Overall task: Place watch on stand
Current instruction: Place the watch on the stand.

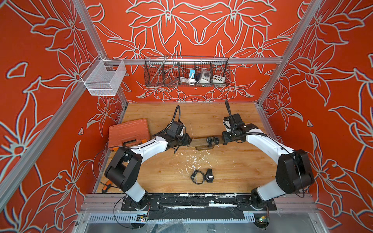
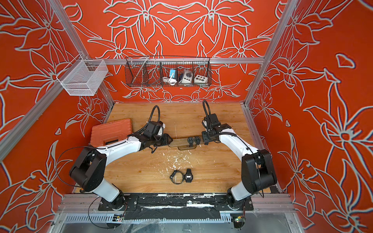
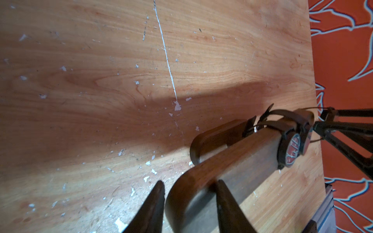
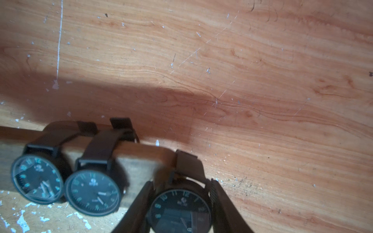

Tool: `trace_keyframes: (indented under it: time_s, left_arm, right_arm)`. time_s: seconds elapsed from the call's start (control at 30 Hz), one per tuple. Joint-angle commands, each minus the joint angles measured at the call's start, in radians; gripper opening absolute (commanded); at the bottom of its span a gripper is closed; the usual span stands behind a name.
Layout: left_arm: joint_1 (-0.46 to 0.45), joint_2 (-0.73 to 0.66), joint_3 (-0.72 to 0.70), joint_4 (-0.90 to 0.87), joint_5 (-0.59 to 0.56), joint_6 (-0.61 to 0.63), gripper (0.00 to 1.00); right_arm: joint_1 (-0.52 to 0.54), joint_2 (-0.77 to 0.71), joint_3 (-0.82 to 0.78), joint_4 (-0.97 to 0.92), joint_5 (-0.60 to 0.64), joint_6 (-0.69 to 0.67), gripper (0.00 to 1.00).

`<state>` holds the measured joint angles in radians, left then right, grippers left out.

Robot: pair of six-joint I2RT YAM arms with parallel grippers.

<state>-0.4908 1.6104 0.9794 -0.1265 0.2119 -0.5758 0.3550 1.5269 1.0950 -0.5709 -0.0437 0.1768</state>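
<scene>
Wooden stand [image 1: 198,141] end sits inside left pincer [image 3: 189,181], clamp unclear; right pincer [image 4: 182,181], holding watch [image 4: 179,209], should slide strap on squarely beside two mounted watches [image 1: 210,139].

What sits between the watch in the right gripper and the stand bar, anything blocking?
Nothing visible. The held watch, in the right gripper, is at the stand's end, its strap apparently over the tip. The nearest mounted watch sits just along the bar, a second mounted watch beyond it, limiting any inward slide.
</scene>
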Motion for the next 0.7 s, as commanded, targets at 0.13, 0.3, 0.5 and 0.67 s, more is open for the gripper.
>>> trace_keyframes:
  time_s: [0.13, 0.3, 0.5, 0.67]
  left_arm:
    - [0.004, 0.061, 0.046, -0.032, -0.009, 0.019, 0.38]
    - [0.004, 0.058, 0.049, -0.033, -0.009, 0.016, 0.37]
    - [0.004, 0.042, 0.037, -0.03, -0.007, 0.009, 0.37]
    - [0.004, 0.025, 0.028, -0.032, -0.009, 0.008, 0.38]
  right_arm:
    - [0.023, 0.007, 0.03, -0.02, 0.001, -0.015, 0.4]
    - [0.058, -0.008, 0.004, -0.027, 0.001, -0.001, 0.41]
    - [0.079, -0.023, -0.004, -0.032, 0.027, 0.01, 0.42]
    - [0.079, -0.029, -0.012, -0.039, 0.044, 0.019, 0.42]
